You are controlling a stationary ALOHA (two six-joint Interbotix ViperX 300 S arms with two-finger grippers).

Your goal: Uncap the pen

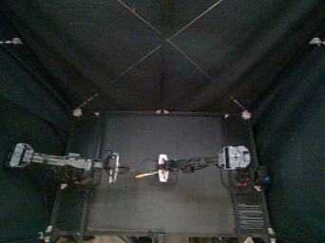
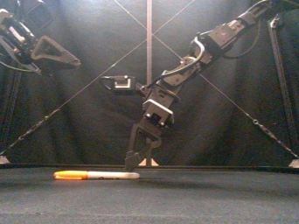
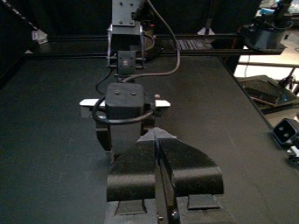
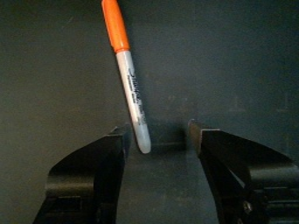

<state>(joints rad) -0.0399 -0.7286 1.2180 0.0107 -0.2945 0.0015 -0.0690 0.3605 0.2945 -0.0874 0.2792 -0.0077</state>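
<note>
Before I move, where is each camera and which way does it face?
Top: high above, looking down on the table; both arms, left tool, right tool.
Front: table's front edge, level; right arm reaches down by the pen.
Left wrist: on left arm, faces the right tool past its shut jaws.
Right wrist: looks at the pen's end between open jaws.
Shared: front and right wrist show the pen.

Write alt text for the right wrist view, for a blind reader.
An orange-capped marker pen lies on the black table, its pale end between the open jaws of the right gripper, close to one jaw.
</note>
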